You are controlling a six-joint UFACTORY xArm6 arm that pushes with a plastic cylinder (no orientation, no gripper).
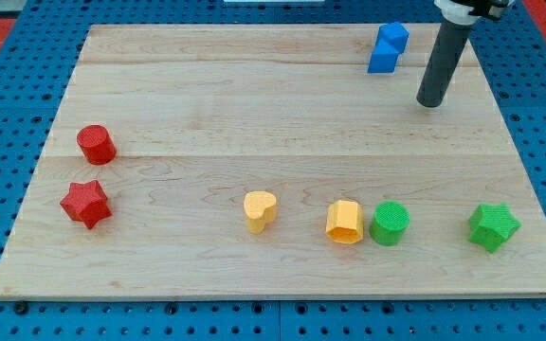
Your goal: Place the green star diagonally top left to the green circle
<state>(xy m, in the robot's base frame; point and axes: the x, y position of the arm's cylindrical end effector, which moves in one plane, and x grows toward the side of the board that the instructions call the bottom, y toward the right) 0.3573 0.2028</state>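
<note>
Camera view shows the pale wooden table (207, 104) with my tip (429, 102) set down near the view's top right; no gripper is fitted, so nothing is held or clamped.

The green star-shaped block (493, 227) is found well below my tip and slightly toward the view's right, near the table's right edge. The round green circle block (390, 224) lies well below my tip and slightly to the view's left, touching or just beside the yellow hexagonal block (344, 222).

The step in hand is judged to be the approach; no contact with the star is made. The next move would call for my tip to be brought round to the star's right and lower side, so it can be pushed up and leftward past the circle.

Little room is left between the star and the right edge. Open table is available above the circle.
</note>
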